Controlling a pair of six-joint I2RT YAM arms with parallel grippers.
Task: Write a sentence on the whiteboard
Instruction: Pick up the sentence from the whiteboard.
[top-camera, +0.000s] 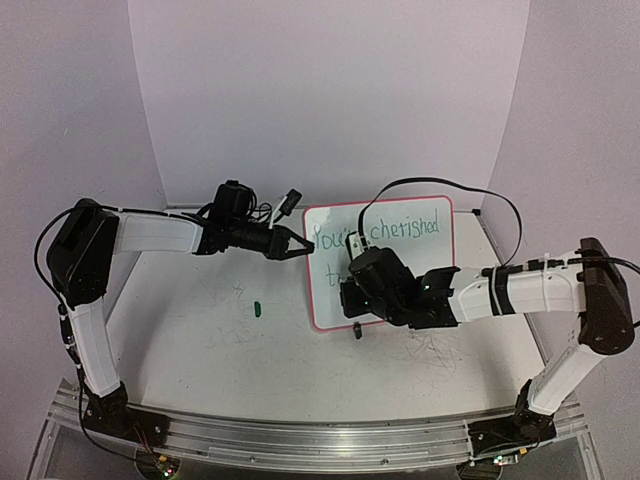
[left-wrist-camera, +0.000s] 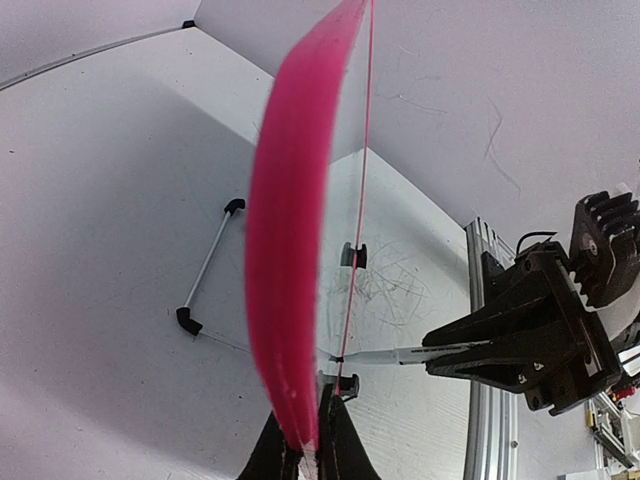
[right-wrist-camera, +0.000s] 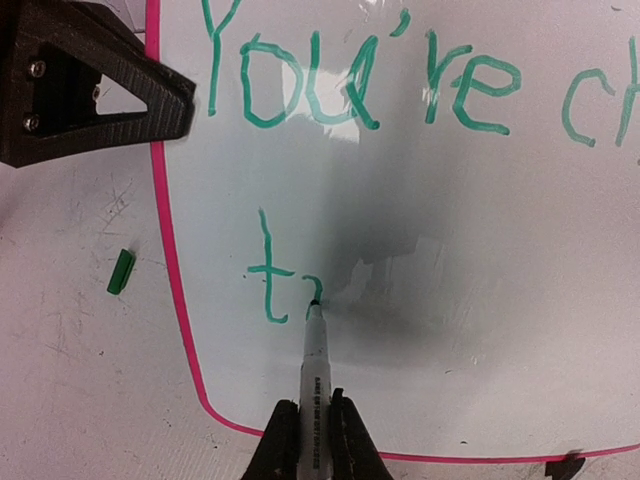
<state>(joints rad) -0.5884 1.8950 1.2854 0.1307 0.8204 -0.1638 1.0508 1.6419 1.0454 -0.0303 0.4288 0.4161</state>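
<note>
A small green cap (top-camera: 257, 308) lies on the scuffed, scribble-marked tabletop (top-camera: 200, 350)

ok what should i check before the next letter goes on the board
1. left pincer shut on the whiteboard frame: ok
2. right pincer shut on the marker: ok
3. marker tip on the board, just right of the green "t": ok
4. bare board to the right for the second line: ok
5. green cap on the table, left of the frame, out of the way: ok
6. board feet seated on the table: cannot tell
</note>
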